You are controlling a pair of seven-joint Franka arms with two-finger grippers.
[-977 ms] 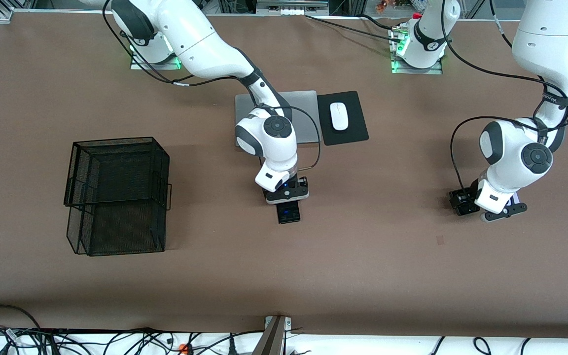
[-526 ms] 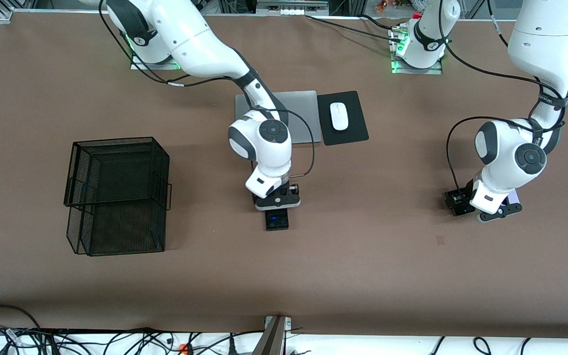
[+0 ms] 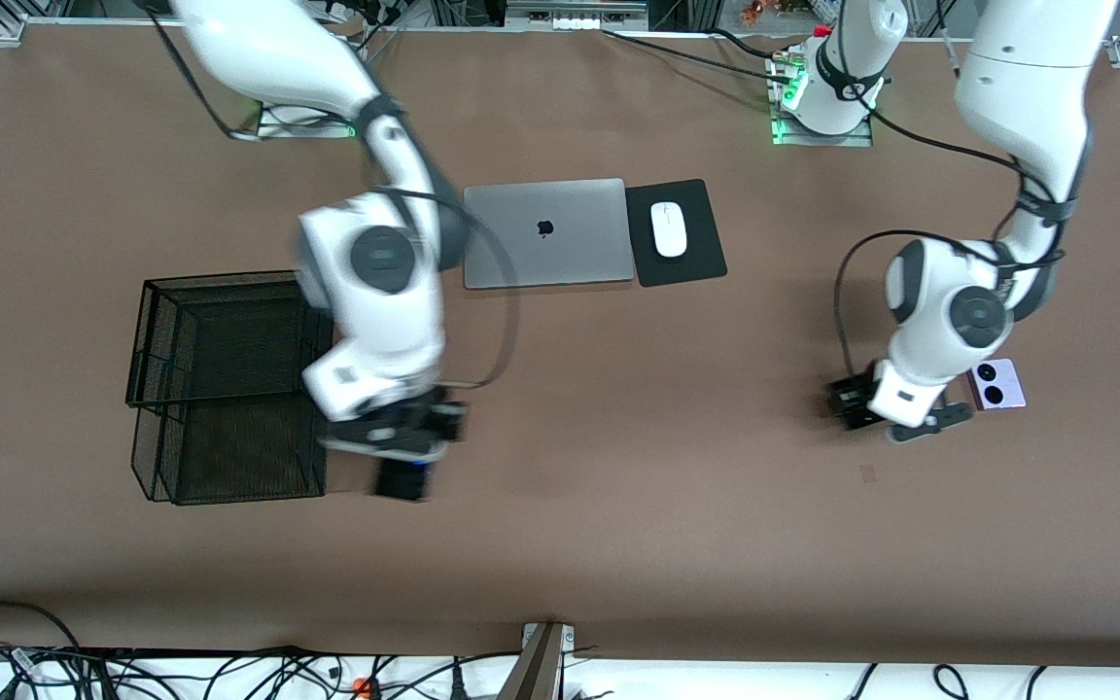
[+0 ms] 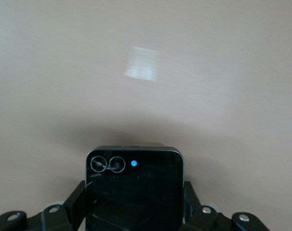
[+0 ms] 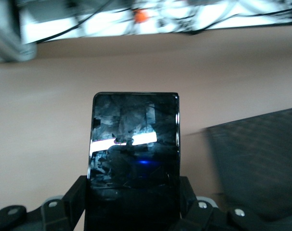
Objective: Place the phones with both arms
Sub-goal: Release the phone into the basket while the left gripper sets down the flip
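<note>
Right gripper (image 3: 402,449), clamped on our slab (image 3: 402,479), has swung to the basket (image 3: 229,384); left gripper (image 3: 895,416) carries the black phone (image 4: 135,190).

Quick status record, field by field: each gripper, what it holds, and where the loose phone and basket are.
right gripper: shut on long phone, over table beside basket
left gripper: shut on small black phone, above table
lilac phone: flat on table, beside left gripper
basket: toward right arm's end, holds no phone

Motion blurs the right pincer (image 3: 395,442); its long black phone (image 5: 134,154) sticks out below.
</note>
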